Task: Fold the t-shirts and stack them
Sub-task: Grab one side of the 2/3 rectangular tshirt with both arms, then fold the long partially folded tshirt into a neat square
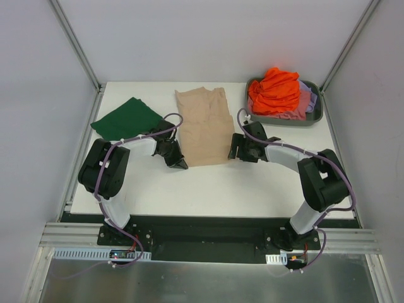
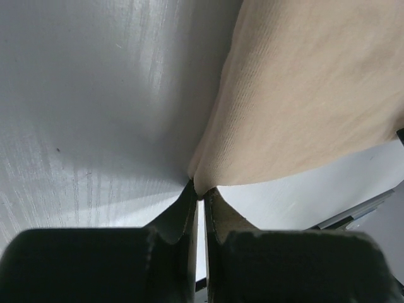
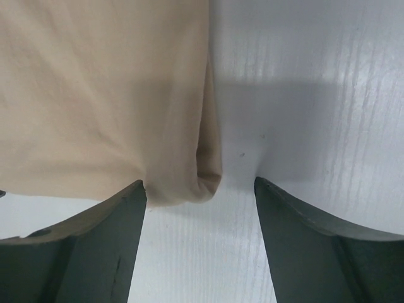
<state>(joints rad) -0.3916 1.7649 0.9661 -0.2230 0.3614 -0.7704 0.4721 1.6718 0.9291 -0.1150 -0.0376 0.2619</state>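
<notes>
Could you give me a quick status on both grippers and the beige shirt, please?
Left gripper shut on near corner of beige t-shirt. Right gripper open, straddling the other near corner, not pinched yet. Nothing in the way.

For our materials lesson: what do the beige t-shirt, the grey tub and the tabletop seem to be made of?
Beige t-shirt: soft matte knit, probably cotton; fine ribbing and limp folds.
Grey tub: likely moulded plastic; smooth rounded rim.
Tabletop: white, faintly glossy, perhaps laminate; streaky grain-like sheen.

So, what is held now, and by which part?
Left jaws pinch the beige t-shirt by its near left corner; right jaws, open at the near right corner, hold nothing.
</notes>
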